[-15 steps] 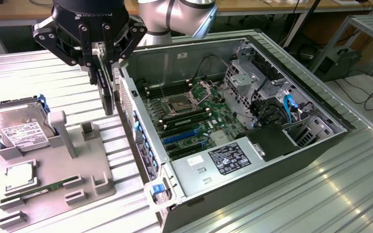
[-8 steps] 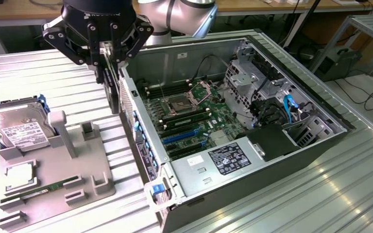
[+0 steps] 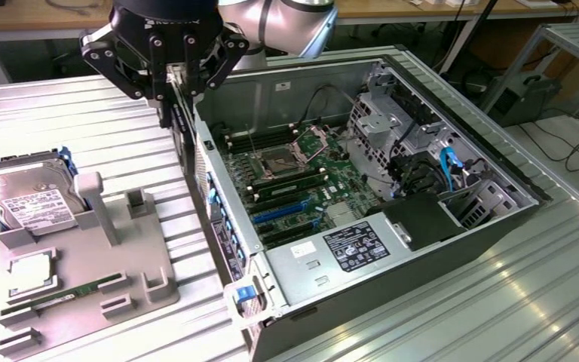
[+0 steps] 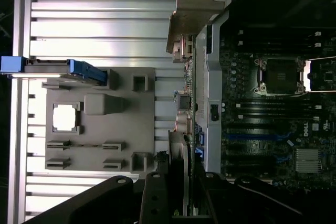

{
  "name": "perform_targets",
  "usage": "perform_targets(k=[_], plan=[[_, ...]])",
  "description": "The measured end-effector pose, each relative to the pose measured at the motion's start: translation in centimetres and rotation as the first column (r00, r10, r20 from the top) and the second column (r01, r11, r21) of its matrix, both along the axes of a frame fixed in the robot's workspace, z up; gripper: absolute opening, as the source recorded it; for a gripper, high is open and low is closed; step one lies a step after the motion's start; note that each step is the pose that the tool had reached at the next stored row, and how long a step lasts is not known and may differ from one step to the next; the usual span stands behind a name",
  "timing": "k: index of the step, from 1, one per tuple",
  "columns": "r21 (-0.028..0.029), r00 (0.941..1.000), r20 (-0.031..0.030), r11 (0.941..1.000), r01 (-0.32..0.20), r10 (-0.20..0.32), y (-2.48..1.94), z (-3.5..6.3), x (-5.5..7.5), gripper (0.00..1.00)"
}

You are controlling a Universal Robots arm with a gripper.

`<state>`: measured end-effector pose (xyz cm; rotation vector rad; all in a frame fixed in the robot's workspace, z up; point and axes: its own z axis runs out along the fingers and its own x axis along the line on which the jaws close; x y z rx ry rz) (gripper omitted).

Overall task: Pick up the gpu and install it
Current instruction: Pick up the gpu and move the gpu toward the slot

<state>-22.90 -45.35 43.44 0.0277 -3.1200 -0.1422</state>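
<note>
The pick-up looked done: the fingers point(image 3: 174, 92) were clamped on the gpu point(image 3: 176, 121), which hung edge-on in the air, clear of the grey moulded holder point(image 3: 88, 279) and beside the left wall of the open computer case point(image 3: 269, 98). From the wrist view the card point(image 4: 190, 103) showed as a thin green edge running up from the fingers point(image 4: 181, 203), capped by its bent, dull silver bracket point(image 4: 191, 9). The install was not yet made; the blue expansion slots point(image 3: 277, 215) on the green motherboard point(image 3: 310, 181) sat bare, low inside the case and apart from the card. On the holder lay the silver hard drive point(image 3: 28, 200) with its white label, a square chip point(image 3: 33, 268) and a narrow green memory stick point(image 3: 63, 298). The bench point(image 3: 68, 113) was ribbed, shiny aluminium.
</note>
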Motion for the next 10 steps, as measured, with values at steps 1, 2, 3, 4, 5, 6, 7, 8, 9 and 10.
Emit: perform_targets(k=[1, 2, 3, 4, 5, 6, 7, 8, 9, 10], plan=[[0.0, 1.0, 0.0, 1.0, 0.0, 0.0, 0.0, 0.0, 0.1, 0.27], [0.0, 1.0, 0.0, 1.0, 0.0, 0.0, 0.0, 0.0, 0.2, 0.27], [0.0, 1.0, 0.0, 1.0, 0.0, 0.0, 0.0, 0.0, 0.29, 0.27], [0.0, 1.0, -0.0001, 1.0, 0.0, 0.0, 0.0, 0.0, 0.41, 0.27], [-0.0001, 1.0, -0.0001, 1.0, 0.0, 0.0, 0.0, 0.0, 0.49, 0.27], [0.0, 1.0, 0.0, 1.0, 0.0, 0.0, 0.0, 0.0, 0.63, 0.27], [0.0, 1.0, 0.0, 1.0, 0.0, 0.0, 0.0, 0.0, 0.72, 0.27], [0.0, 1.0, 0.0, 1.0, 0.0, 0.0, 0.0, -0.01, 0.8, 0.27], [0.0, 1.0, 0.0, 1.0, 0.0, 0.0, 0.0, 0.0, 0.87, 0.27], [0.0, 1.0, 0.0, 1.0, 0.0, 0.0, 0.0, 0.0, 0.98, 0.27]])
